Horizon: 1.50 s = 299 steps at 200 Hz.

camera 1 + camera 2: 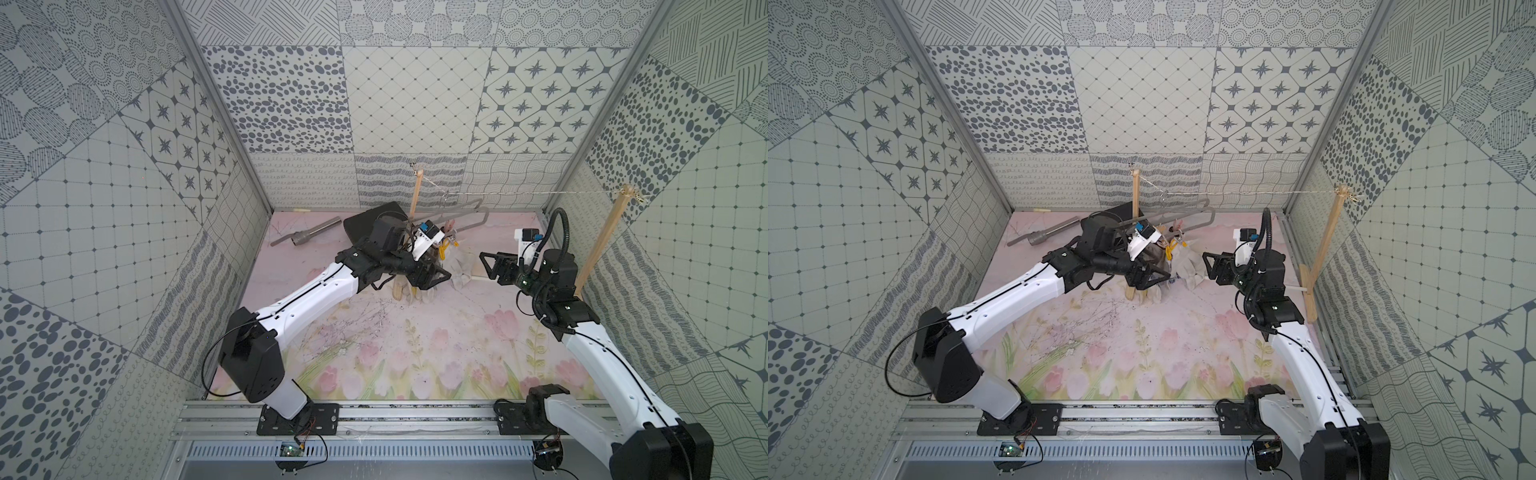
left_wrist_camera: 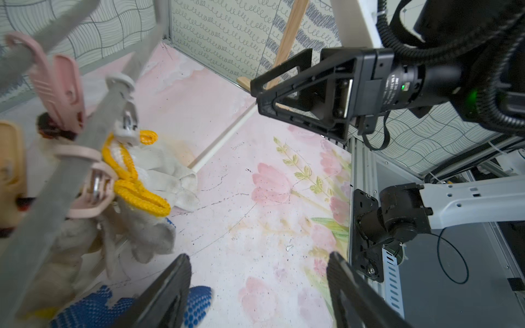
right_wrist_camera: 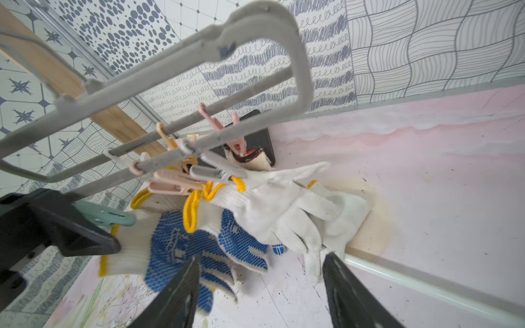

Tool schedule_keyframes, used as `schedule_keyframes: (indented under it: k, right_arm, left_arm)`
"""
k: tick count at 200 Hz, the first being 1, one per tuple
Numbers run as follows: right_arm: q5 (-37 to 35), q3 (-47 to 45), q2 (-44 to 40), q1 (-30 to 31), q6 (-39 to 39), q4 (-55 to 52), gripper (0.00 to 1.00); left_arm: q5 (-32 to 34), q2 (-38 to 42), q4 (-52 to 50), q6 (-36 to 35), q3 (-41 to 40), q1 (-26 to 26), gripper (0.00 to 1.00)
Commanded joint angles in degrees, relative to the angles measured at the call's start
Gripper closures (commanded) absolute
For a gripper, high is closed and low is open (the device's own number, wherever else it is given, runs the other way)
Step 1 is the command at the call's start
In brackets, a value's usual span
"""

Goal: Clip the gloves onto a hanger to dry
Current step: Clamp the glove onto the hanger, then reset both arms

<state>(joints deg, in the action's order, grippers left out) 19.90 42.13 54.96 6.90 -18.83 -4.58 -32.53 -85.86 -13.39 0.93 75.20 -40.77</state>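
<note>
Mind the left gripper (image 2: 258, 257), spread wide and empty, just beside the gloves (image 3: 284, 215) pegged along the hanger (image 3: 301, 56) and sagging onto the mat (image 1: 374, 353): could catch a yellow-edged cuff (image 2: 142, 198) and tug it off its peg (image 2: 91, 198). Further right, mind the right gripper (image 3: 261, 257), likewise spread and empty: could nudge the hanger off the string (image 1: 540, 194).

Cream and blue-dotted gloves (image 3: 284, 210) in a bunch below the tilted grey hanger (image 3: 301, 71)
</note>
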Motion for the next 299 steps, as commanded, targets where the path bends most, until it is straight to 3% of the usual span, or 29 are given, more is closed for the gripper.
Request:
schedule_keyframes:
  k: [1,24,54,107,125,166,193,225,246,276,289,299]
  right_arm:
    - [-6.06,-1.63,-3.05,-0.34,1.30,-0.83,0.28]
    - [-5.70,-4.39,-4.70,-0.88,1.69,1.36,0.27]
    - [-5.63,-7.56,-5.63,-1.51,0.24,4.65,0.27]
    - [-2.82,-7.19,-4.12,-1.62,-1.29,6.07,0.27]
    - [-3.51,-7.15,-3.99,-1.71,-0.53,6.07,0.26]
    - [-5.08,-9.62,-1.28,-3.37,-0.09,13.58,0.26]
    - [-8.98,-10.93,1.80,-5.05,1.07,18.17,0.20]
    - [-14.58,-18.65,3.28,-5.62,7.79,31.66,0.17]
    - [-19.42,-19.42,4.23,-5.50,10.93,31.36,0.17]
    - [-22.55,-23.85,8.06,-5.41,10.28,38.50,0.18]
    - [-24.78,-26.00,10.78,-4.77,11.53,44.52,0.18]
    - [-26.21,-26.97,13.60,-4.17,14.01,48.75,0.18]
  left_arm:
    - [16.58,12.86,5.32,5.84,-8.83,1.01,0.18]
    - [22.41,21.88,6.06,5.74,-14.59,1.84,0.15]
    - [22.13,30.88,5.97,5.18,-18.93,1.89,0.09]
    - [22.34,33.49,2.36,6.17,-18.27,1.97,0.09]
    - [30.91,35.52,1.58,7.56,-19.30,1.99,0.09]
    - [60.20,40.56,6.79,6.23,-28.05,4.13,0.00]
    - [66.34,42.57,18.49,1.48,-38.09,11.01,0.00]
    - [57.65,41.59,39.41,0.54,-53.09,22.81,0.00]
    - [52.67,34.01,39.82,5.32,-54.76,29.14,0.00]
    - [47.07,15.63,58.09,4.37,-57.20,32.42,0.00]
    - [45.41,14.80,58.10,6.13,-55.83,32.63,0.00]
    - [45.70,12.62,65.28,5.75,-56.79,32.68,0.00]
